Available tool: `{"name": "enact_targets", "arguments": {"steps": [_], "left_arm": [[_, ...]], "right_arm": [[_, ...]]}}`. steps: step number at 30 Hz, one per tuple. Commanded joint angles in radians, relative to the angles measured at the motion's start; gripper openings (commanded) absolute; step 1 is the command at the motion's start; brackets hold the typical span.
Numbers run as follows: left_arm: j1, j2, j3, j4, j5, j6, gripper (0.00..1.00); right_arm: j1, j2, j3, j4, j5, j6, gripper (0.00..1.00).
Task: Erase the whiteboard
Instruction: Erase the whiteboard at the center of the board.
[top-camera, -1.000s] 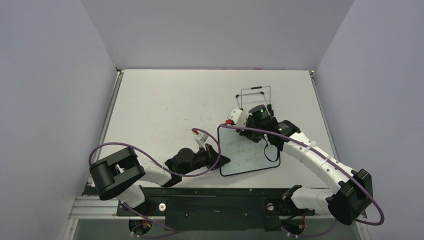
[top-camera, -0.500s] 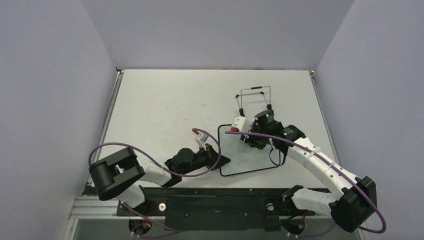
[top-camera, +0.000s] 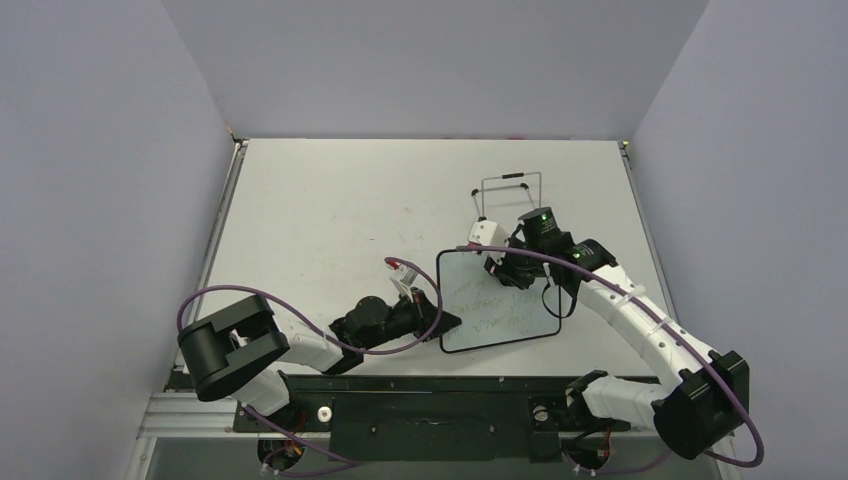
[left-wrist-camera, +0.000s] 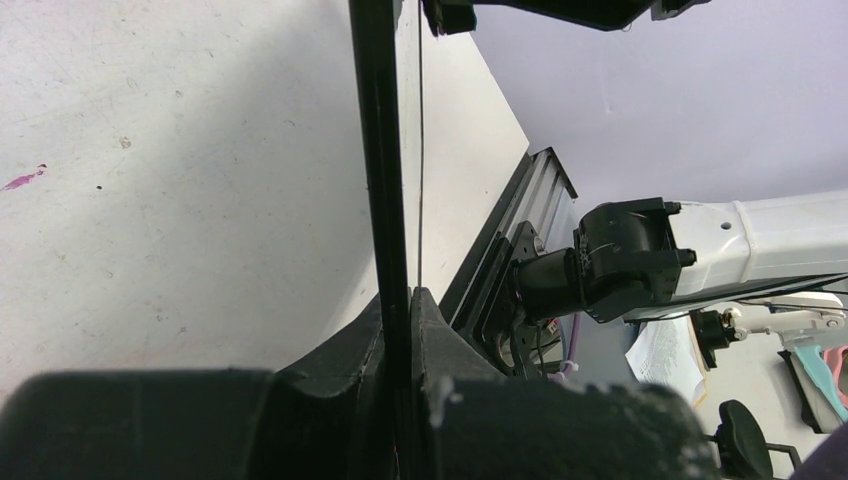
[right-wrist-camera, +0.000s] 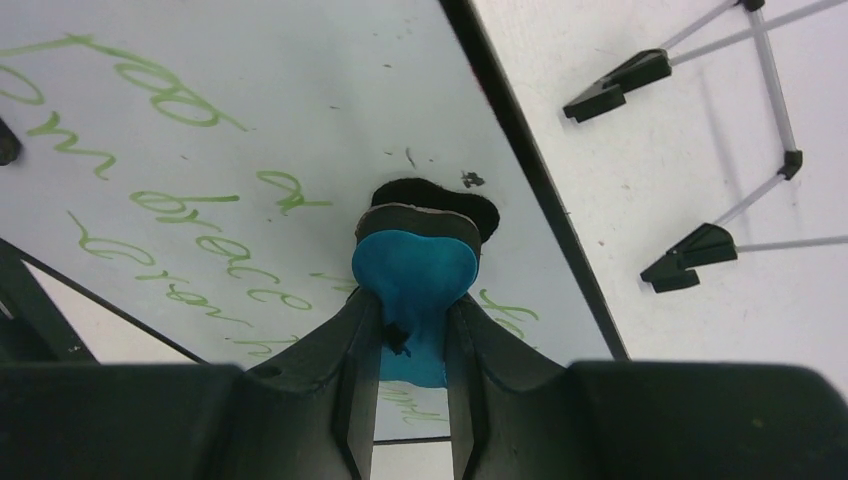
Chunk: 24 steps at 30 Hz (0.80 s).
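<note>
The whiteboard lies near the table's front middle, black-framed, with green handwriting across it. My left gripper is shut on the board's left edge. In the left wrist view the black frame runs straight up from between the jaws of the left gripper. My right gripper hovers over the board's upper part, near the middle of its far edge. It is shut on a small blue eraser, whose black felt end sits against the white surface of the whiteboard; the right gripper points down at it.
A wire stand with black feet lies just beyond the board's far edge; its feet are close to the board's frame in the right wrist view. Grey walls enclose the table. A small magenta stain marks the tabletop.
The right gripper has moved only slightly with the eraser over the board's upper part. The left gripper has held still on the board's edge.
</note>
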Motion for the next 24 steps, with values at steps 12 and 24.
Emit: {"name": "enact_targets", "arguments": {"steps": [12, 24], "left_arm": [[-0.015, -0.028, 0.014, 0.078, 0.050, 0.040, 0.00], [-0.013, -0.033, 0.030, 0.061, 0.058, 0.044, 0.00]], "right_arm": [[-0.081, -0.025, 0.009, 0.140, 0.073, 0.083, 0.00], [0.016, -0.062, -0.046, -0.008, -0.081, -0.043, 0.00]]}}
